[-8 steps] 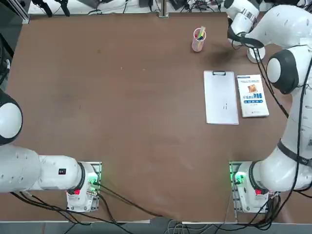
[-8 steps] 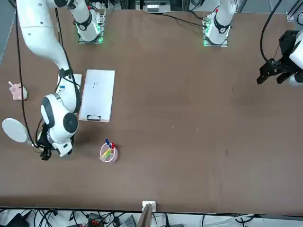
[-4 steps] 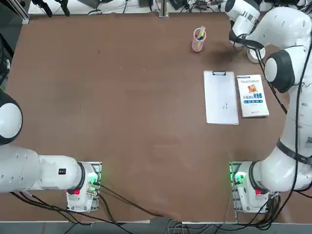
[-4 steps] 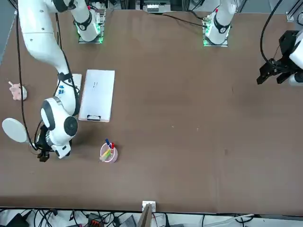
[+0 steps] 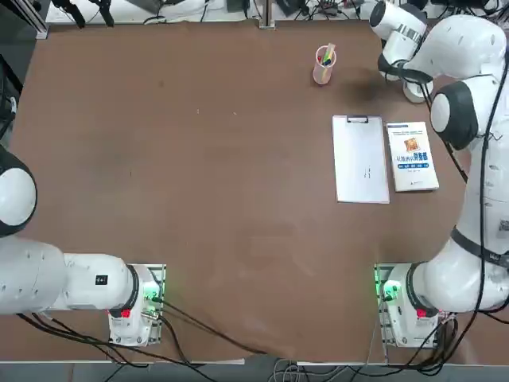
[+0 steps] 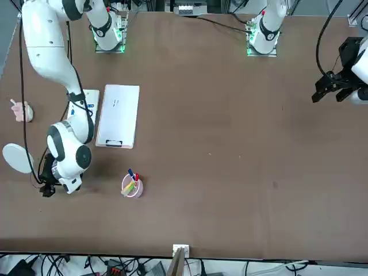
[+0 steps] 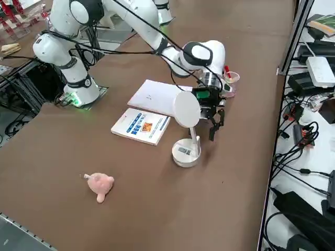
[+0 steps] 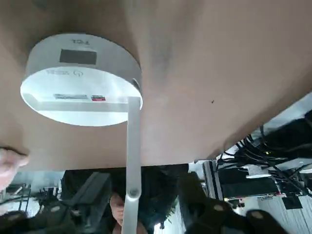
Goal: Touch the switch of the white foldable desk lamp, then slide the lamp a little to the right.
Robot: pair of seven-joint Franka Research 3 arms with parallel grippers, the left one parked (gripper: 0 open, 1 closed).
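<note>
Right side view: at seven o'clock, pink figurine (image 7: 99, 184); towards centre, white foldable desk lamp (image 7: 184, 157), base flat on counter (image 7: 152, 214), presumably for stability; beyond, right claw (image 8: 145, 184) open, fingers astride the lamp's arm, probably to guide the slide.

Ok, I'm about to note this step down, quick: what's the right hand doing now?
Right hand: open, holding nothing; the lamp's arm shows between its parted fingers, not gripped.
</note>
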